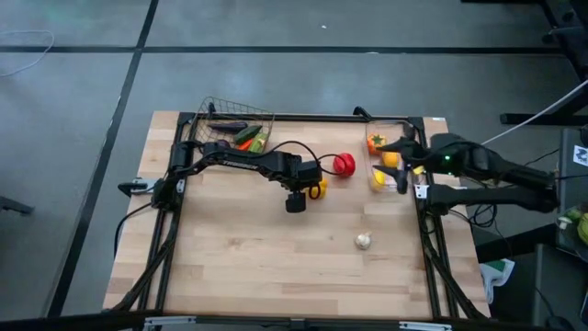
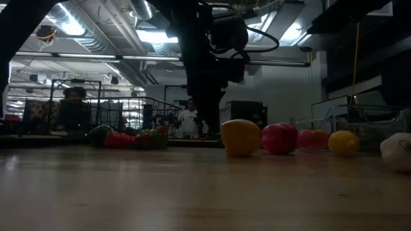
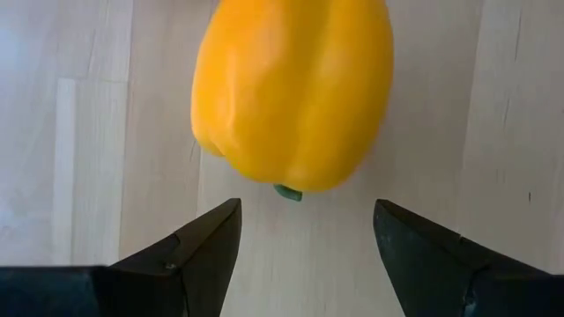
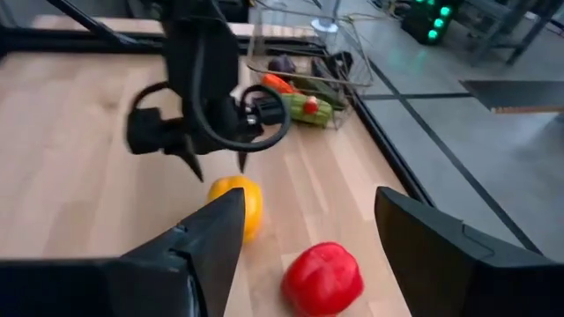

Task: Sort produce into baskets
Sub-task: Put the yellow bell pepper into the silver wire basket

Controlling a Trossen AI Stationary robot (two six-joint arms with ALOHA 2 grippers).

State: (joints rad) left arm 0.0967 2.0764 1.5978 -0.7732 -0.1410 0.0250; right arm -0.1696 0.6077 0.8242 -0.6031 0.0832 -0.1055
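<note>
Yellow pepper [image 3: 293, 88] stem shows only from left wrist.

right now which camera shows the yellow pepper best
The left wrist view: the yellow pepper looms large at the top of the frame, just ahead of the open left gripper. High view hides most of it under that gripper; low and right wrist views show it smaller.

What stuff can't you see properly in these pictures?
- Yellow pepper: its top is cut off by the left wrist picture's edge.
- Wire basket: the left arm hides part of it in the high view, so the pieces inside can't be counted.
- Clear bin: the right tool covers some of the fruit in it.
- Garlic: cut off by the low view's edge.
</note>
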